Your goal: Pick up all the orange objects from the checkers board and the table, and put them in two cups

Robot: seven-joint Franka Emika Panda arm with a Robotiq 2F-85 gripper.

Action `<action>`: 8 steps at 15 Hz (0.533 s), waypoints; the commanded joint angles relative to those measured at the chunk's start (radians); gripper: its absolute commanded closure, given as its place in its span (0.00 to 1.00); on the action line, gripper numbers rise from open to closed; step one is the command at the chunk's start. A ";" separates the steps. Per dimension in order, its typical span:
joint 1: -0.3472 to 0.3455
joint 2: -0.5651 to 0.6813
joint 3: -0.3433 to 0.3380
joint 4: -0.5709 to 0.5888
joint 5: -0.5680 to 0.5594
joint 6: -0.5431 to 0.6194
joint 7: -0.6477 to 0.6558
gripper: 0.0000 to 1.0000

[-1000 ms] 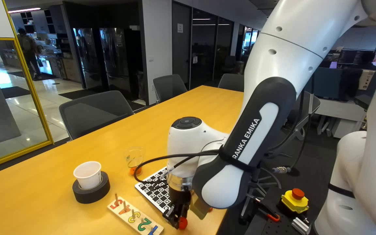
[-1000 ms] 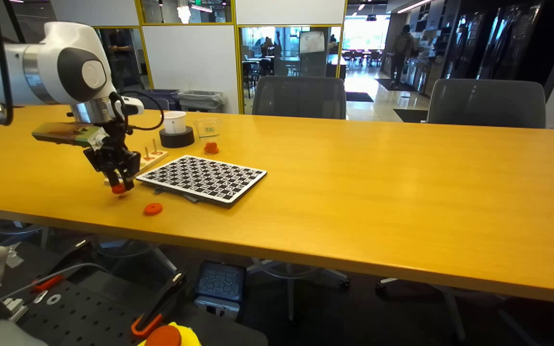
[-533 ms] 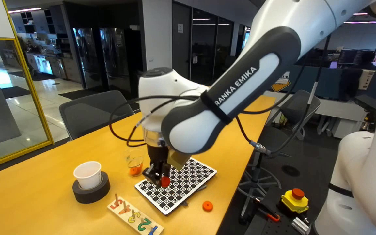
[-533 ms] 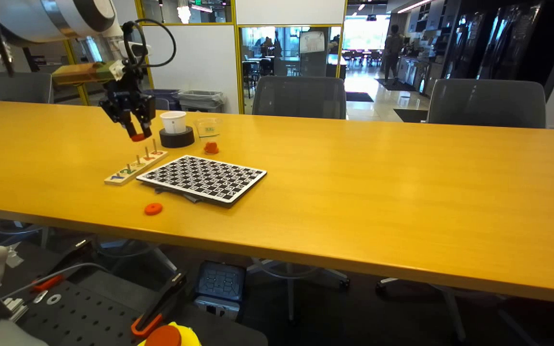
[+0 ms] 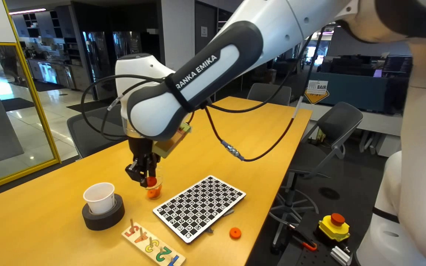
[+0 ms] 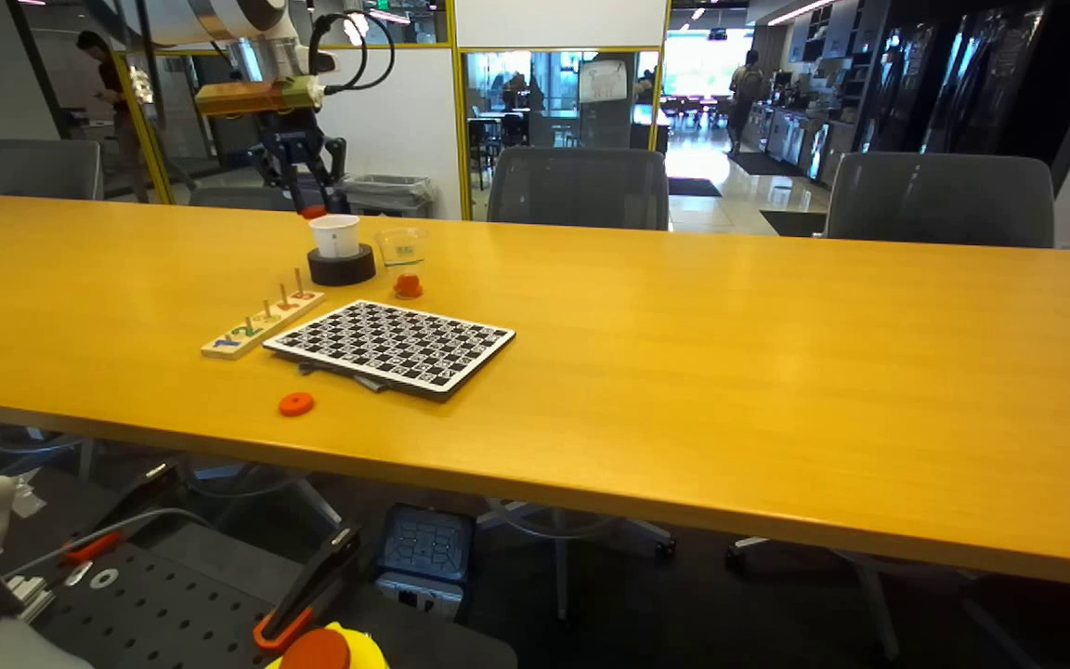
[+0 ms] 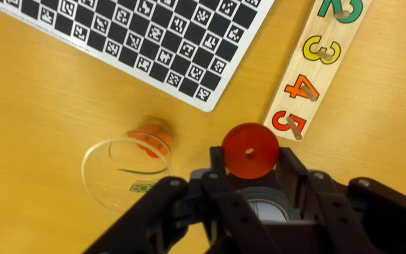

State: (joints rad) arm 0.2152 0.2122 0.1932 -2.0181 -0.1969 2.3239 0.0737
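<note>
My jaws are clamped on a red piece (image 7: pixel 250 163), and my gripper (image 6: pixel 319 204) holds it up in the air above the table (image 6: pixel 730 372). In the wrist view my fingers (image 7: pixel 292 165) press it from left and right, its hole turned to the camera. Both cups are near it; I cannot tell whether it hangs straight above either one.

The clear cup (image 6: pixel 402 245) stands upright on the table, and orange pieces (image 6: pixel 408 286) lie in its bottom. They overlap, so I cannot count them. In both exterior views the white cup (image 5: pixel 99 198) stands to the left of the clear cup, upright, with a dark ring (image 5: pixel 103 222) around its foot.

In an exterior view the board (image 6: pixel 396 344) lies nearer than both cups. A grey thing (image 6: pixel 371 383) pokes out from under its near edge, too little of it showing to name. Nearer again, a loose piece (image 6: pixel 296 405) lies flat on the table, apart from the board. The strip (image 5: pixel 154 244), with numbers and pegs, lies just beside the board, to its left in both exterior views.

Chairs (image 6: pixel 577 186) stand along the far side of the table, and a person (image 6: pixel 746 100) is well beyond them, to the right.
</note>
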 commanded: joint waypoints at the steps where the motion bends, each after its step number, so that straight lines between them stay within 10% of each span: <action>1: 0.006 0.175 -0.002 0.252 0.004 -0.094 -0.133 0.79; 8: 0.033 0.403 0.008 0.607 0.007 -0.239 -0.318 0.79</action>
State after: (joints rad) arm 0.2259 0.5070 0.1968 -1.6032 -0.1967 2.1746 -0.1717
